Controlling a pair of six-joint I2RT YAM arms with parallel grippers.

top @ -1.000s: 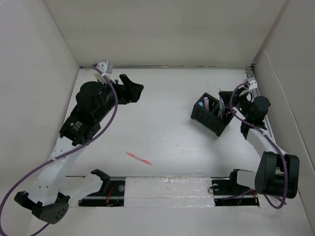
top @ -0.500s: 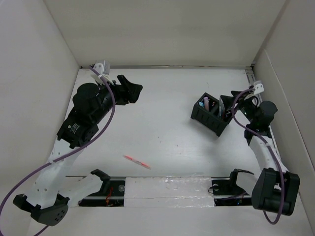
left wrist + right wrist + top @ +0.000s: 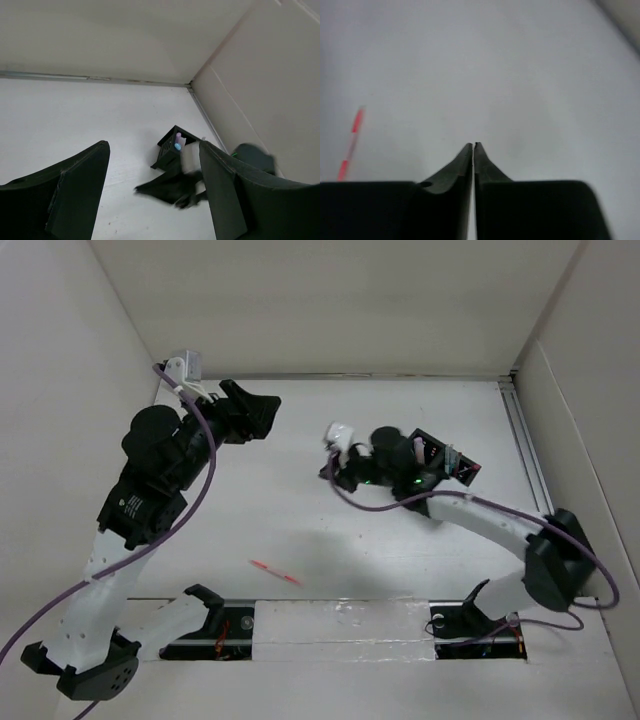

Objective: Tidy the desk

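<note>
The right end effector (image 3: 473, 146) is pressed together and empty over the bare surface (image 3: 330, 530), short of the red pen (image 3: 275, 572) lying loose near the front edge, well apart from the black box (image 3: 172, 147). The left end effector (image 3: 258, 412) hangs spread, idle. Advised: spread the right one, align it across the pen's shaft, and lower fully before closing.

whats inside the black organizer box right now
The left wrist view shows a purple-tipped item and a blue-tipped one standing in the black organizer box. The right arm covers the rest, so its other compartments cannot be seen.
</note>
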